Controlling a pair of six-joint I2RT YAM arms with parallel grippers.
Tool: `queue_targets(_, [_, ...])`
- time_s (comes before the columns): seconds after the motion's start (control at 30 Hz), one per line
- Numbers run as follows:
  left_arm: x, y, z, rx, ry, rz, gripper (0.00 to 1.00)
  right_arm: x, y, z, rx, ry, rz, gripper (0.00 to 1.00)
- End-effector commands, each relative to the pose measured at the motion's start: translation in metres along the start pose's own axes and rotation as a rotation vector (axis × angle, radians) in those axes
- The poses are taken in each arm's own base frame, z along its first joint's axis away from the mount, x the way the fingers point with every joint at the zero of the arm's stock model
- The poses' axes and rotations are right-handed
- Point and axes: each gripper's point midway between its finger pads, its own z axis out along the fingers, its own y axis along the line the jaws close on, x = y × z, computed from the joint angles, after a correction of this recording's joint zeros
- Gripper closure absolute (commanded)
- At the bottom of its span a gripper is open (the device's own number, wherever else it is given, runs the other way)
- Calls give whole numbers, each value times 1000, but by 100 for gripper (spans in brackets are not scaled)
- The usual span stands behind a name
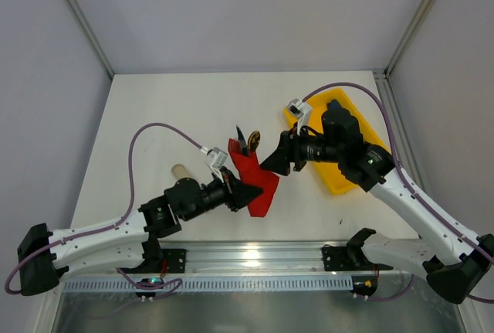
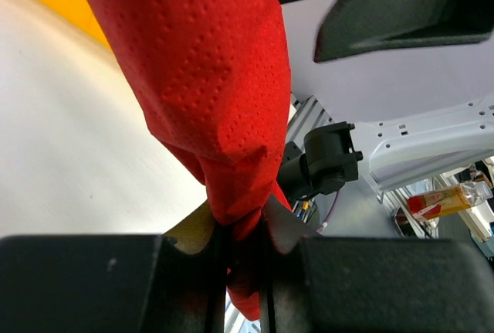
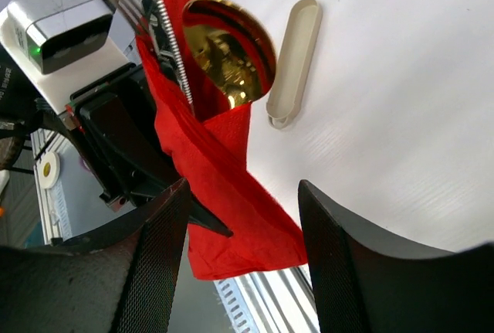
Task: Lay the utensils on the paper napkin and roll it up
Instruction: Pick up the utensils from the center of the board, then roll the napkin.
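The napkin [image 1: 255, 182] was already wrapped loosely round the fork [image 1: 241, 141] and spoon [image 1: 254, 139], whose heads stuck out of its far end. The left gripper [image 2: 243, 263] was clamped on the bundle's near end, holding it mid-table and apparently lifted off the surface. The right gripper [image 1: 276, 161] waited just right of the bundle, jaws apart, with nothing pinched between them. Loading looked done and the roll largely formed, though it was loose and creased. What seemed left was tightening it and setting it down. The tray [image 1: 340, 182] lay to the right.
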Motion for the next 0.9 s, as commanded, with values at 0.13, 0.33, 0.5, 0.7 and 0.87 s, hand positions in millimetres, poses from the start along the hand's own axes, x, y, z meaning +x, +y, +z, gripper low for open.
queue_targets(0.13, [-37, -21, 0, 21, -93, 21, 100, 6, 36, -15, -34, -2, -88, 39])
queue_targets(0.33, [-40, -25, -2, 33, -95, 18, 100, 14, 41, -13, -52, 9, -68, 50])
queue_targets(0.5, [-42, -30, -4, 56, -100, 5, 100, 20, 35, -5, -44, 8, -52, 51])
queue_targets(0.7, [-46, -36, -7, 80, -110, -1, 100, 21, 35, 6, -69, 19, -39, 51])
queue_targets(0.87, [-48, -43, -9, 112, -113, -5, 100, 17, 40, 12, -107, 0, -34, 51])
